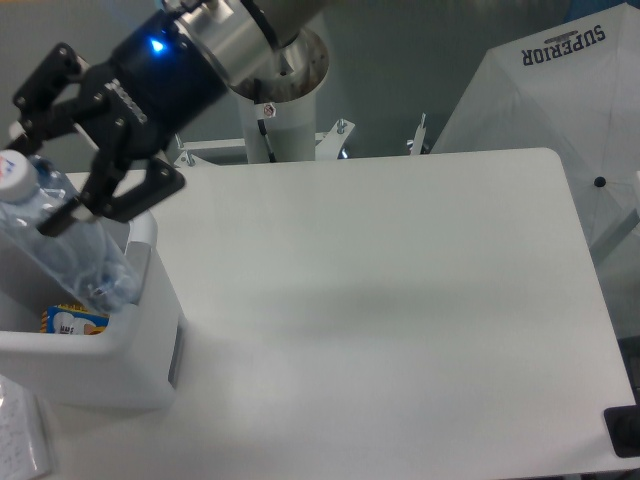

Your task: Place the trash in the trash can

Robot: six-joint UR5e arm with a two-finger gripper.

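One clear ribbed plastic bottle (55,240) in black jaws, over boxy white bin (130,345).

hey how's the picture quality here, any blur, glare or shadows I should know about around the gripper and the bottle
Fixed camera view: lighting is even and soft, with no harsh glare on the white table. The gripper and clear bottle look slightly motion-blurred. A faint shadow smudges mid-table; a blue light glows on the gripper body. The trash can reads sharply.
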